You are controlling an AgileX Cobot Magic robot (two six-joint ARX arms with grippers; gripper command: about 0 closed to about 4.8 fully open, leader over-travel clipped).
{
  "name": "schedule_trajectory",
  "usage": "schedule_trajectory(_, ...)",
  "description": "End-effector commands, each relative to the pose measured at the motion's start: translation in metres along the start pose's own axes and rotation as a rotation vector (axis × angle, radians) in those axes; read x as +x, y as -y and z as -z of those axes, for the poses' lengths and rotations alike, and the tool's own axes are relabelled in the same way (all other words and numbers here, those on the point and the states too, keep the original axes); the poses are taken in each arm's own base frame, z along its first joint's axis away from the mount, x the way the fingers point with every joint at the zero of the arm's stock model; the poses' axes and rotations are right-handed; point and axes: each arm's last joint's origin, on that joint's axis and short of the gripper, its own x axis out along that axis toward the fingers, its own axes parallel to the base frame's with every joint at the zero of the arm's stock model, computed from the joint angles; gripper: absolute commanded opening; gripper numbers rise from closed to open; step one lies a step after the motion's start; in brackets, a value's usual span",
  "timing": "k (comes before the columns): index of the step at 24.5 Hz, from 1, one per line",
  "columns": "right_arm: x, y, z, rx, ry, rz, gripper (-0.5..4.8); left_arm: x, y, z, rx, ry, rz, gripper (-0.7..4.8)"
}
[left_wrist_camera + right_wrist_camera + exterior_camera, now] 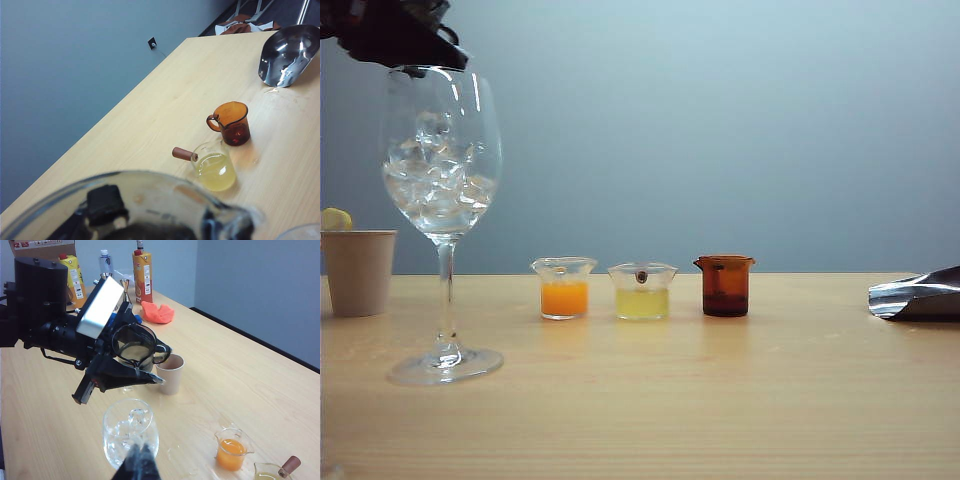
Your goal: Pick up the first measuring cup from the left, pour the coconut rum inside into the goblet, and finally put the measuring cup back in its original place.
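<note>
The goblet (442,160) stands at the left of the table, its bowl full of ice cubes. My left gripper (405,45) hangs just above its rim. In the right wrist view that gripper (127,352) is shut on the smoky grey measuring cup (135,340), which is tilted with its lip down over the goblet (131,430). The left wrist view looks through the cup's rim (150,200). The coconut rum does not show in the cup. My right gripper (137,455) is shut and empty, with the goblet just beyond its tips in its own view.
To the right of the goblet stand in a row a clear cup of orange liquid (564,290), a cup of pale yellow liquid (642,292) and an amber cup (725,285). A paper cup (358,270) is at far left, a metal scoop (920,295) at far right. Cartons (142,270) stand at the table's end.
</note>
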Motion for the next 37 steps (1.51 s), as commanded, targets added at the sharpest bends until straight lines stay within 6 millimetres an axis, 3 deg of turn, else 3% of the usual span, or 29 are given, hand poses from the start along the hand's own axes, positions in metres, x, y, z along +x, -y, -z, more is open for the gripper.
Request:
schedule_trajectory(1, -0.001, 0.0, -0.003, -0.007, 0.02, 0.0, -0.07, -0.002, -0.003, -0.005, 0.058, 0.007, -0.041, 1.5)
schedule_trajectory(5, -0.001, 0.0, -0.003, -0.007, 0.02, 0.001, -0.07, -0.005, -0.002, -0.008, 0.152, 0.012, -0.051, 1.5)
schedule_trajectory(14, 0.003, 0.0, -0.001, -0.017, 0.008, 0.001, -0.06, -0.006, -0.002, -0.009, 0.173, 0.016, -0.056, 1.46)
schedule_trajectory(17, 0.003, 0.0, -0.002, -0.029, 0.016, 0.001, -0.06, -0.007, -0.002, -0.011, 0.238, 0.019, -0.059, 1.18)
schedule_trajectory(37, 0.002, 0.001, -0.009, -0.102, 0.096, 0.008, -0.06, -0.013, 0.0, -0.018, 0.423, 0.053, -0.056, 1.18)
